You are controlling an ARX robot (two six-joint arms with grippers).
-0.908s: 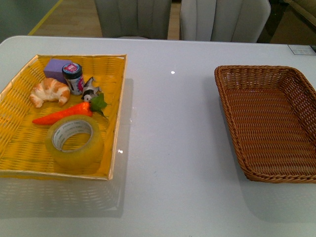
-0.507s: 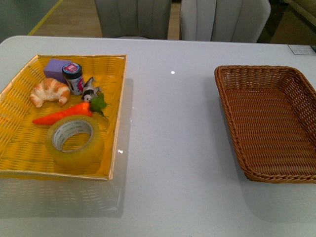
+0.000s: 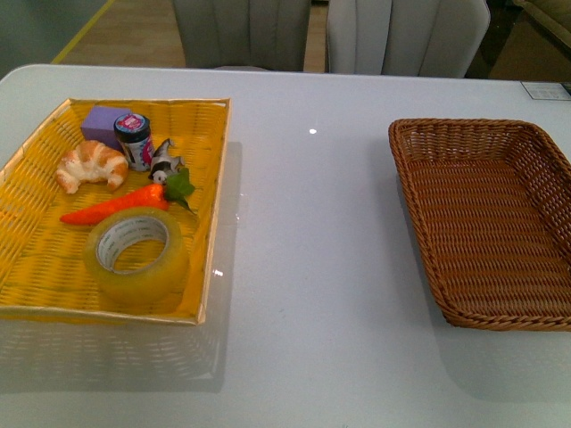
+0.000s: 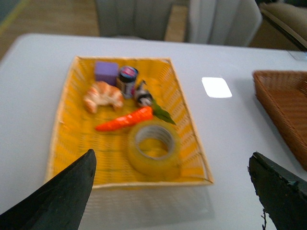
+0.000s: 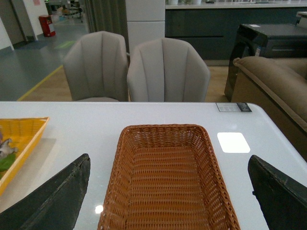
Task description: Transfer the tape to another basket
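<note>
The tape (image 3: pixel 136 259), a wide yellowish translucent roll with a white core, lies flat in the near right part of the bright yellow tray (image 3: pixel 36 267). It also shows in the left wrist view (image 4: pixel 153 147). The dark brown wicker basket (image 3: pixel 419 192) stands empty at the right of the table, and shows in the lower middle of the right wrist view (image 5: pixel 120 191). Neither arm shows in the front view. My left gripper (image 4: pixel 175 191) is open, high above and in front of the tray. My right gripper (image 5: pixel 168 196) is open, high up and in front of the basket.
In the yellow tray lie an orange carrot (image 3: pixel 111 205), a croissant (image 3: pixel 89 167), a purple block (image 3: pixel 104 120), a small jar (image 3: pixel 134 140) and a small black-and-white figure (image 3: pixel 163 163). Two grey chairs (image 3: pixel 330 36) stand behind the white table (image 3: pixel 312 267).
The front view has shifted very slightly; nothing on the table has moved.
</note>
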